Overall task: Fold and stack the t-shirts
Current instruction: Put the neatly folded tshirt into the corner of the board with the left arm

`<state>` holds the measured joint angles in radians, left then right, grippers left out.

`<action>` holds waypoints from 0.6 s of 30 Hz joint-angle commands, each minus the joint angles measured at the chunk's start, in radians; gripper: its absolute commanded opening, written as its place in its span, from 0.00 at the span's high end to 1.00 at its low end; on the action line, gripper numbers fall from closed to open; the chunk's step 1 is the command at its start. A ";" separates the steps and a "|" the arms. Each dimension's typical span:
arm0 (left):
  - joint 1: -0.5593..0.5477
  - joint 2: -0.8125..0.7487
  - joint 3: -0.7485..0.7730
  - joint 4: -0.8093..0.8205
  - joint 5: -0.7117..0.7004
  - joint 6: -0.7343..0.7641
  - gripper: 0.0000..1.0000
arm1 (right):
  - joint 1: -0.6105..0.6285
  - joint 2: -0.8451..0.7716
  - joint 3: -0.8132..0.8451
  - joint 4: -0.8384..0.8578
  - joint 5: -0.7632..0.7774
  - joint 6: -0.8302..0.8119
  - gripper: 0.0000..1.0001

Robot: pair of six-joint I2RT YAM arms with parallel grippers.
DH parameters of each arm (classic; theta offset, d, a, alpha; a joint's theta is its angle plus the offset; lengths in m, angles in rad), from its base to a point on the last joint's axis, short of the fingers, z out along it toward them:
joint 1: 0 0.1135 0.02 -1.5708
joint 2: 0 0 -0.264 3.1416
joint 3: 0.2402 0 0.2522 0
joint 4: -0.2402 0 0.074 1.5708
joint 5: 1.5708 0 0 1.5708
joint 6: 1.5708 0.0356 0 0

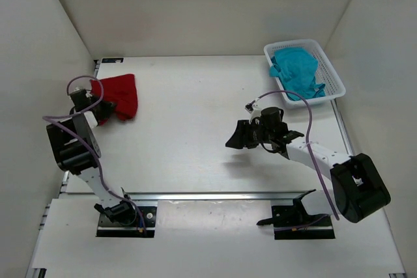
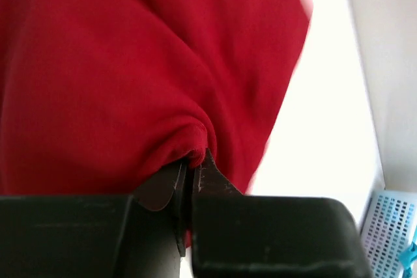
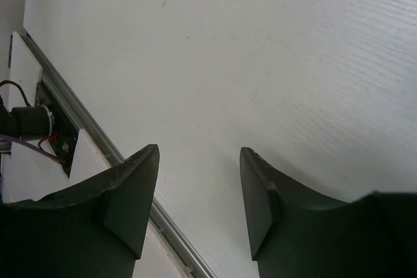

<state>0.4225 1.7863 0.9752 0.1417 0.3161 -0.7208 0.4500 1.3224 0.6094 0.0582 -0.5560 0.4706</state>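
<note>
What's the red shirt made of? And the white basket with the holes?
The red shirt looks like soft, matte cloth, maybe a cotton knit: it bunches into rounded folds and does not shine. The basket looks like stiff white plastic with a smooth finish: its walls hold their shape and have neat rows of slots.

On my left wrist cam the red shirt [image 2: 117,69] ran off the top and left edges, and its right edge was all blurry. Only a corner of the white basket [image 2: 394,226] fit in. From above, my left arm [image 1: 83,103] covered part of that shirt, and the teal shirt [image 1: 296,69] was too bunched up to make out the sleeves.
</note>
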 commanded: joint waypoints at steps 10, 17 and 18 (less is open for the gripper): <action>0.045 0.341 0.338 -0.048 0.040 -0.052 0.99 | 0.013 -0.045 0.006 0.011 -0.018 -0.010 0.49; 0.042 0.521 0.707 -0.279 -0.032 0.023 0.91 | 0.010 0.011 0.030 0.000 -0.005 -0.013 0.49; 0.039 0.545 0.761 -0.300 -0.031 0.027 0.86 | 0.010 0.023 0.035 -0.001 -0.002 -0.010 0.49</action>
<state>0.4644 2.2974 1.6176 -0.0292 0.3382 -0.7395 0.4633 1.3224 0.6106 0.0456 -0.5632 0.4702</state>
